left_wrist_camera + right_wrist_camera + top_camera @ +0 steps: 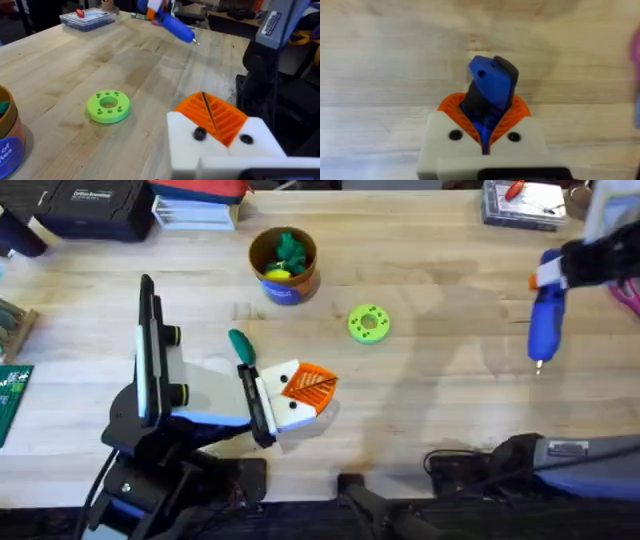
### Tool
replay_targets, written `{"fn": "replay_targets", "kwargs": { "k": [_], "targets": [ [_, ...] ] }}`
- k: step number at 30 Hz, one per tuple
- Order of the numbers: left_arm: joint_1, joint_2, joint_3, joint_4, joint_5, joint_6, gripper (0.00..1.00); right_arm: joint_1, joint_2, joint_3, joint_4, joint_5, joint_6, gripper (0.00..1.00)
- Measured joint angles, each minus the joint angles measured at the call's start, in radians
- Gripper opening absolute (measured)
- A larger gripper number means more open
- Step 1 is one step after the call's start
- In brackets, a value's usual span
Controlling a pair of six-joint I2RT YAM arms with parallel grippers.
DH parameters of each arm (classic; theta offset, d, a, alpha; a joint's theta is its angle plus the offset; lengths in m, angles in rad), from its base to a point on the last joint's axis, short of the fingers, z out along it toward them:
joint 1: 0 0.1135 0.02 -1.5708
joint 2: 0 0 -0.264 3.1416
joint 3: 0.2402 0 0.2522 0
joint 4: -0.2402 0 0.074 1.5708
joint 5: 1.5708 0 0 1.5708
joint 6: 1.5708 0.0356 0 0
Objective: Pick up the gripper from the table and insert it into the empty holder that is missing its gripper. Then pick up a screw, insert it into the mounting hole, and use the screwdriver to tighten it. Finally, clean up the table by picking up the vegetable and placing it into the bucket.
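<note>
Left pincer [300,385] beside green disc [368,323].

The bucket [284,266] stands on the table [440,400], toward the far side and left of the middle, with toys [288,250] inside. The disc [369,323] lies to its right, a little nearer. The vegetable [241,345] lies in front of the bucket, beside the left gripper [300,392]. Far right, the right gripper [556,272] holds the screwdriver [544,320] above the table.
</note>
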Motion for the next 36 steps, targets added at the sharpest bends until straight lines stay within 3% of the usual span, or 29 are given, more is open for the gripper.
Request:
{"fn": "replay_targets", "kwargs": {
  "k": [7, 12, 17, 22, 23, 36],
  "targets": [
    [0.000, 0.000, 0.000, 0.000, 0.000, 0.000, 0.007, 0.000, -0.259, -0.009, 0.008, -0.029, 0.059, 0.032],
    [0.000, 0.000, 0.000, 0.000, 0.000, 0.000, 0.040, 0.001, -0.449, -0.137, 0.098, -0.103, 0.142, 0.032],
    [0.000, 0.000, 0.000, 0.000, 0.000, 0.000, 0.063, 0.053, -0.670, -0.292, 0.303, -0.237, 0.255, 0.032],
    [0.000, 0.000, 0.000, 0.000, 0.000, 0.001, 0.021, 0.193, -0.858, -0.440, 0.566, -0.345, 0.413, 0.032],
    [0.000, 0.000, 0.000, 0.000, 0.000, 0.000, 0.007, 0.306, -0.914, -0.507, 0.675, -0.382, 0.499, 0.032],
    [0.000, 0.000, 0.000, 0.000, 0.000, 0.000, 0.007, 0.835, -0.845, -0.551, 1.043, -0.419, 0.608, 0.032]
  ]
}}
